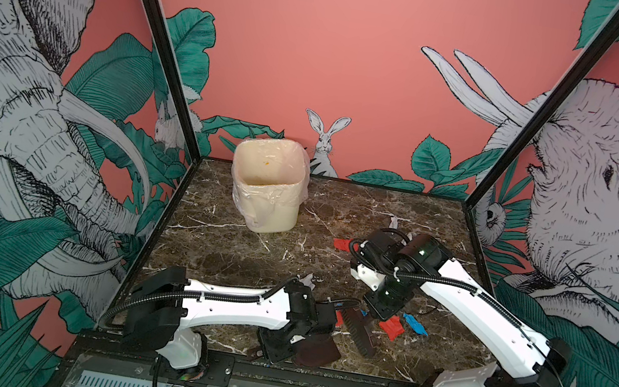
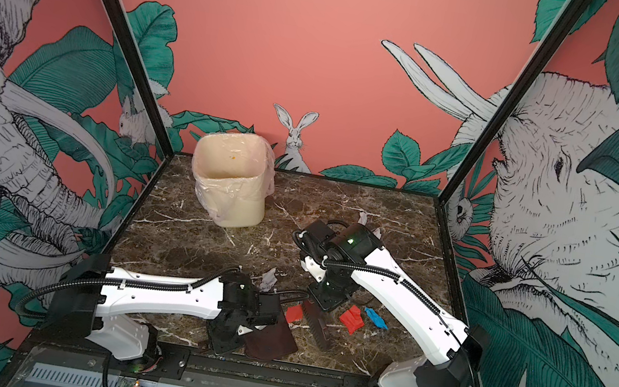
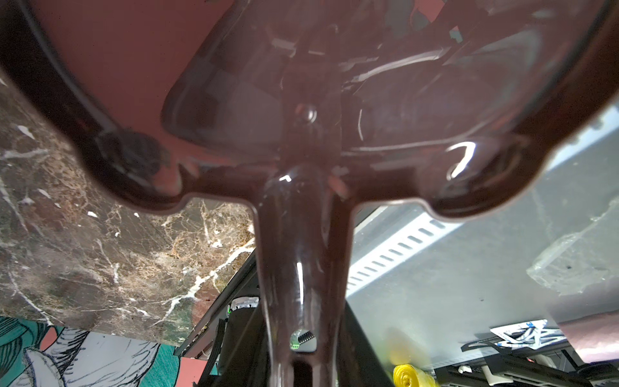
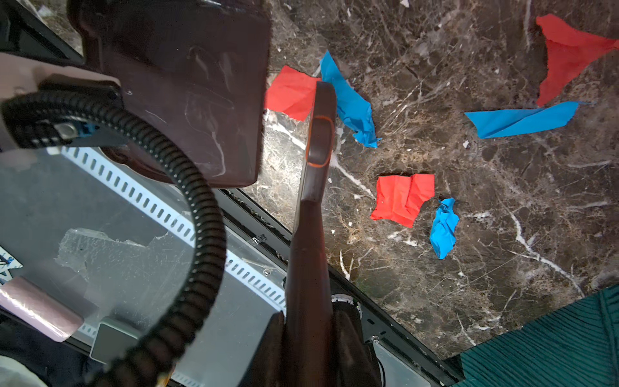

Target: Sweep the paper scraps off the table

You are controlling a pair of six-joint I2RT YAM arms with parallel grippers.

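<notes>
Clamping dustpan (image 1: 319, 349), left end effector (image 1: 277, 347), right end effector (image 1: 380, 304) gripping brush (image 1: 363, 333), bag-lined bin (image 1: 274, 218) upright.

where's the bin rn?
In both top views the bin stands upright at the far left-centre of the table, by the back wall, well clear of the paper scraps.

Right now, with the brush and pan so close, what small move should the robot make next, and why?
Probably drag the brush, clamped in the right gripper, sideways toward the dustpan that the left gripper holds. A red scrap lies on the table between them, by the pan's edge, so one short stroke should push it in.
</notes>
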